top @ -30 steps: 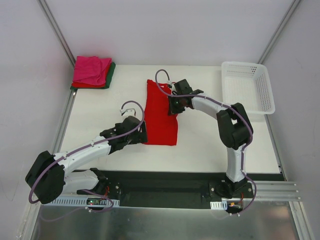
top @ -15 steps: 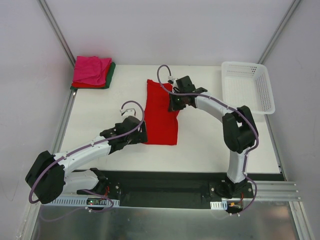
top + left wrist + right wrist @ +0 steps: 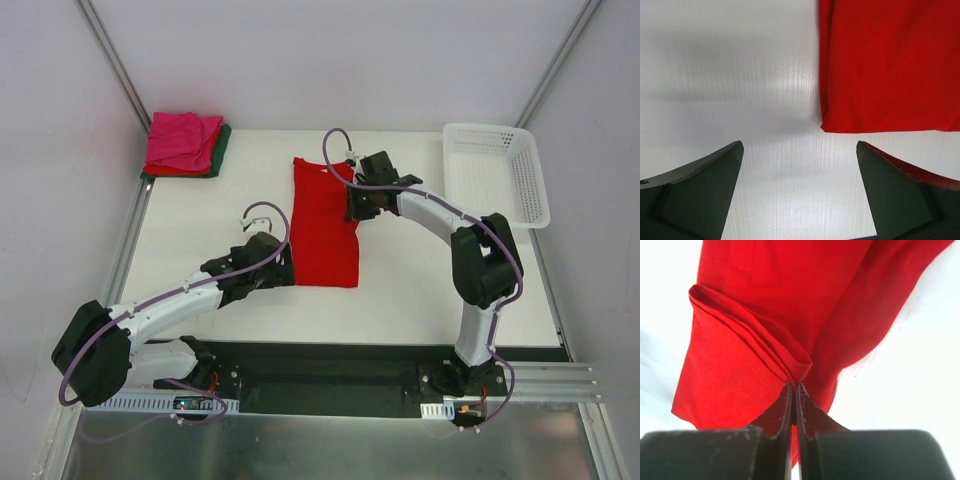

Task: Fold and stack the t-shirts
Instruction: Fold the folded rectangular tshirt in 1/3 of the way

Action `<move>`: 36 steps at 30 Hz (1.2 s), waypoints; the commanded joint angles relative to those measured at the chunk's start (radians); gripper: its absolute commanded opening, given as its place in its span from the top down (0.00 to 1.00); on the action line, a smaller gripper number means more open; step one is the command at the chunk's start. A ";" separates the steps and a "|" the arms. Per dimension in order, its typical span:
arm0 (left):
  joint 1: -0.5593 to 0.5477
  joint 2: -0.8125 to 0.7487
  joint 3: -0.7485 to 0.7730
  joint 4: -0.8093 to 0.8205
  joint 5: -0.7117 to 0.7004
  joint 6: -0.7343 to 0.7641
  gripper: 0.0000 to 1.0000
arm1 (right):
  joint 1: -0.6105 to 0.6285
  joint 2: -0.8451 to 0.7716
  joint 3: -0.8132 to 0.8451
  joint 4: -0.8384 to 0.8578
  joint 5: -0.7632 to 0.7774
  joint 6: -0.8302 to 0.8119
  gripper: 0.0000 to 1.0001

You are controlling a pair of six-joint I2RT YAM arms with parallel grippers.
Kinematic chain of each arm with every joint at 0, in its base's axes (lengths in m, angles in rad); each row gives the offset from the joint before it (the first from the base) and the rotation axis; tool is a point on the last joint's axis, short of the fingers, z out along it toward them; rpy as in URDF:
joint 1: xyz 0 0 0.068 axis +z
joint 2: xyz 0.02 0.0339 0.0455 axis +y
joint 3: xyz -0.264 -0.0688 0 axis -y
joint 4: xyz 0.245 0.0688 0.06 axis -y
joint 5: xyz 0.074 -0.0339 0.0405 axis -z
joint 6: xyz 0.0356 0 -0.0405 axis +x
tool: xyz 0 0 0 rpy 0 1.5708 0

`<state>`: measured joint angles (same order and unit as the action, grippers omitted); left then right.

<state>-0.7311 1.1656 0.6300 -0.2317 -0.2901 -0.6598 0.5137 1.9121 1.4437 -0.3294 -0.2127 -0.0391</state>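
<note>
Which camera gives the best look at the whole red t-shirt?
The top external view: it shows the red t-shirt whole, as a long folded strip. The left wrist view catches just one corner of it. The right wrist view shows a wide part of it, with a fold pinched in the shut right gripper.

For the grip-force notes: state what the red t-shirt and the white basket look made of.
Red t-shirt: soft matte cloth, seemingly; it creases and bunches where the right end effector pinches it. Basket: apparently rigid white plastic; open lattice walls.
</note>
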 commanded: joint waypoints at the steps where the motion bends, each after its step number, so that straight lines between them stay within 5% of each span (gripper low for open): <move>1: 0.009 0.006 0.020 -0.009 -0.003 0.017 0.03 | -0.006 -0.039 -0.002 0.004 0.029 -0.013 0.99; 9: 0.009 0.006 0.020 -0.009 -0.004 0.019 0.03 | -0.004 -0.005 0.007 -0.005 0.038 -0.008 0.98; 14: 0.007 0.003 0.016 -0.011 -0.004 0.017 0.04 | -0.006 -0.005 0.006 -0.010 0.061 -0.012 0.61; 24: 0.009 -0.020 0.013 -0.011 -0.006 0.022 0.04 | -0.006 -0.082 -0.031 -0.011 0.145 -0.021 0.52; 28: 0.009 -0.021 0.017 -0.009 -0.011 0.026 0.03 | -0.006 -0.136 -0.075 0.007 0.092 -0.016 0.58; 30: 0.009 -0.017 0.023 -0.009 -0.006 0.028 0.04 | -0.007 -0.146 -0.112 0.038 0.040 -0.001 0.79; 31: 0.009 -0.014 0.023 -0.009 -0.004 0.028 0.04 | -0.007 -0.156 -0.127 0.050 0.023 0.005 0.99; 36: 0.007 -0.012 0.027 -0.009 -0.003 0.032 0.04 | -0.020 -0.183 -0.210 0.172 -0.094 0.053 0.99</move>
<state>-0.7311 1.1679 0.6300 -0.2317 -0.2901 -0.6434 0.5068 1.7908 1.2846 -0.2760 -0.1947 -0.0280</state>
